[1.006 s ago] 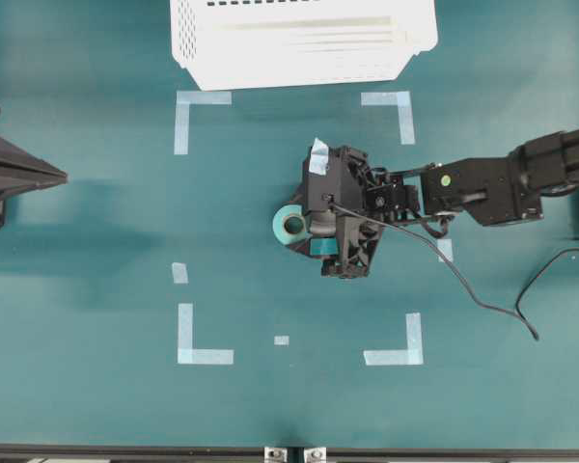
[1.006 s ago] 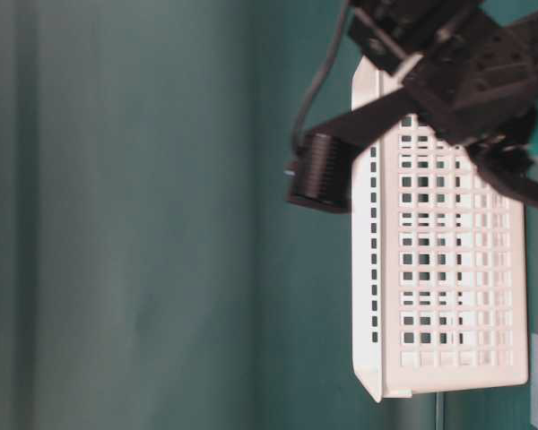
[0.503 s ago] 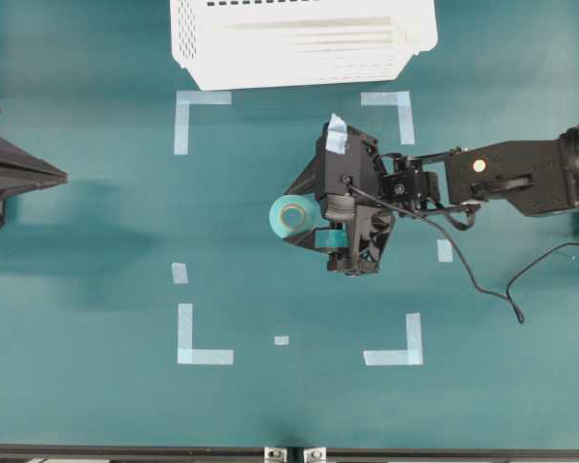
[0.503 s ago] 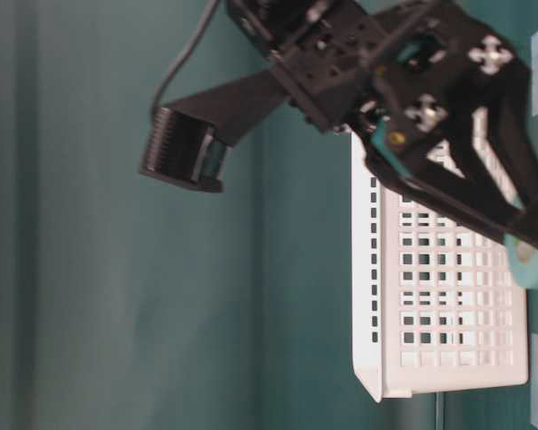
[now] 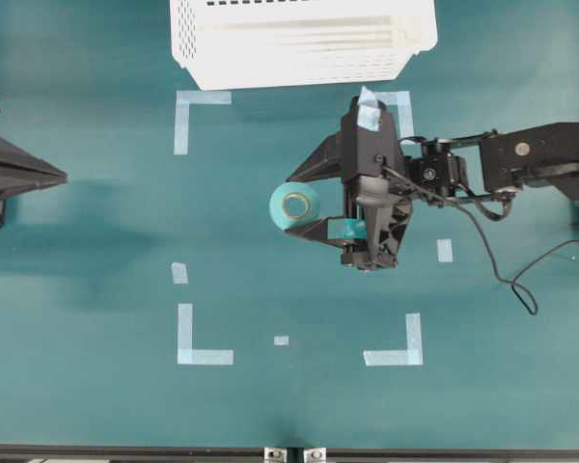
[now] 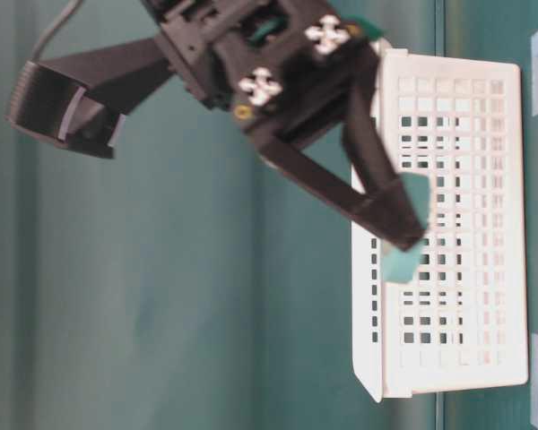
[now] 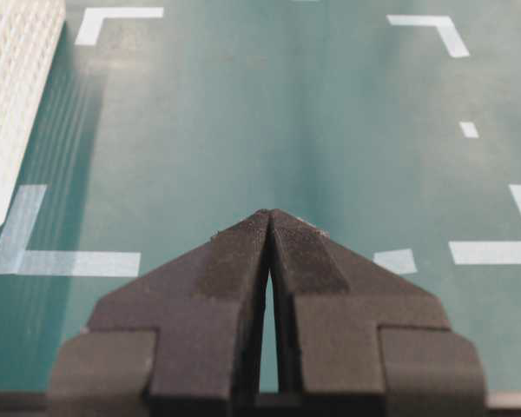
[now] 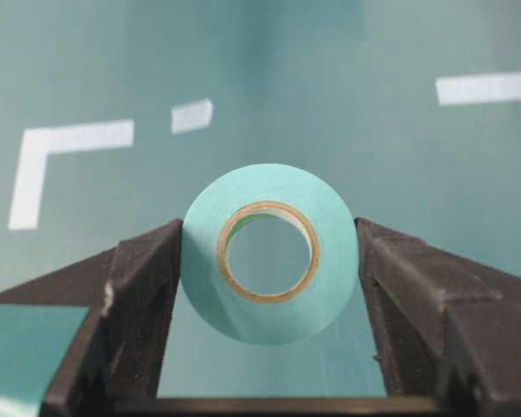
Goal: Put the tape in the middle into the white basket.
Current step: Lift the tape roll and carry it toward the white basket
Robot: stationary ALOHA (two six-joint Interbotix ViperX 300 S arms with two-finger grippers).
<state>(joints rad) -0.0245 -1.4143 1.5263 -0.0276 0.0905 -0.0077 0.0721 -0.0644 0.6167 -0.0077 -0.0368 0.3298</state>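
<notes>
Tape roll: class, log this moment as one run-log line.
right gripper: shut on tape roll | roll: lifted off table | white basket: not reached | left gripper: shut, idle

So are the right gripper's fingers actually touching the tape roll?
Touching. In the right wrist view both fingers press against opposite sides of the tape roll, with no gap on either side.

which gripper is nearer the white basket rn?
Right. The right gripper, holding the tape, sits a short way below the white basket in the overhead view; the left gripper is at the far left edge.
</notes>
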